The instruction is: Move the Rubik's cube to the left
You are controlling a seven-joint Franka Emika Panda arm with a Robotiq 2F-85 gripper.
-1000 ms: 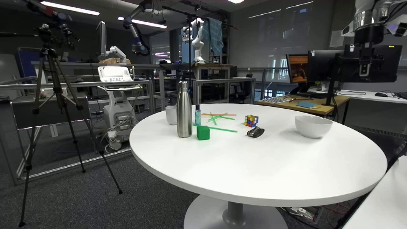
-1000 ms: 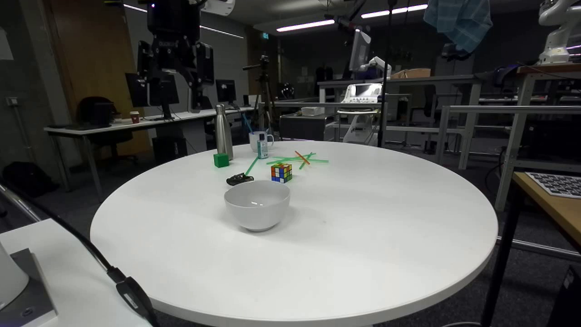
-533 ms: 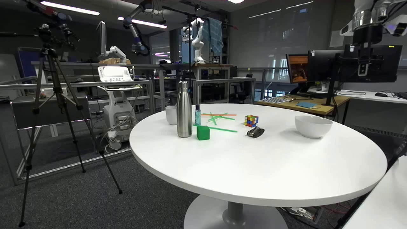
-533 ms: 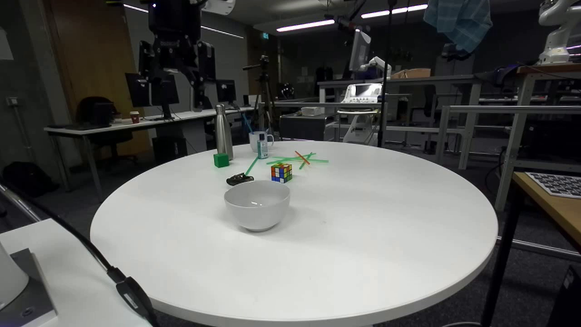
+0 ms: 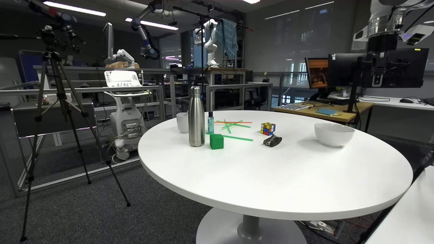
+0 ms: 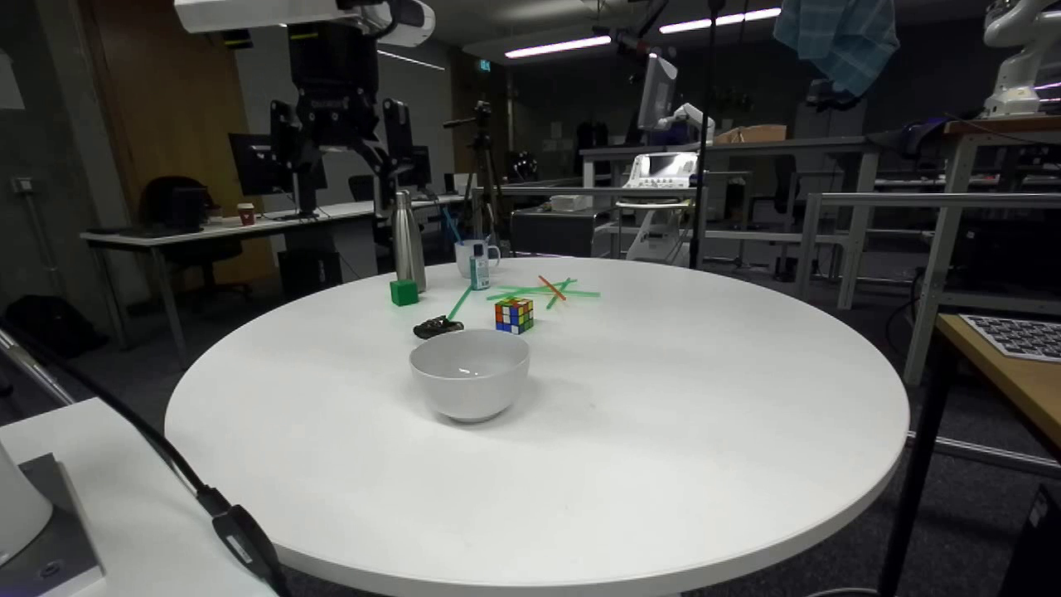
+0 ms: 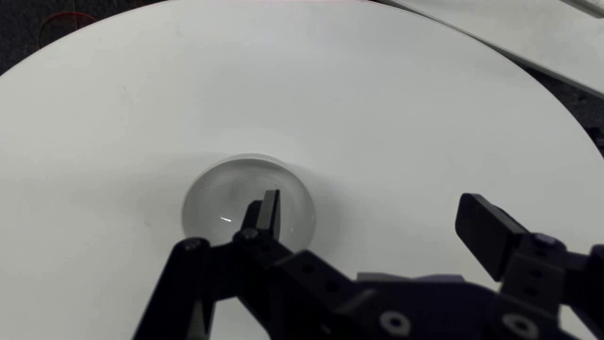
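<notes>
The Rubik's cube (image 5: 268, 128) sits on the white round table (image 5: 271, 189), just behind a small flat dark object. It also shows behind the bowl in an exterior view (image 6: 514, 316). It is out of the wrist view. My gripper (image 7: 369, 212) is open with nothing between its fingers. It hangs high above the table, well apart from the cube, with its fingers pointing down in both exterior views (image 5: 378, 79) (image 6: 346, 195). In the wrist view the left finger overlaps the white bowl far below.
A white bowl (image 6: 469, 377), a flat dark object (image 5: 272, 140), a green block (image 5: 216, 141), a steel bottle (image 5: 196, 117), a small blue bottle (image 5: 211, 123), a white mug (image 5: 182, 122) and several green and orange sticks (image 5: 234, 124) stand or lie on the table.
My gripper has moved left in one exterior view and right and slightly down in the opposite one, staying open. The cube and the other table objects have not moved.
</notes>
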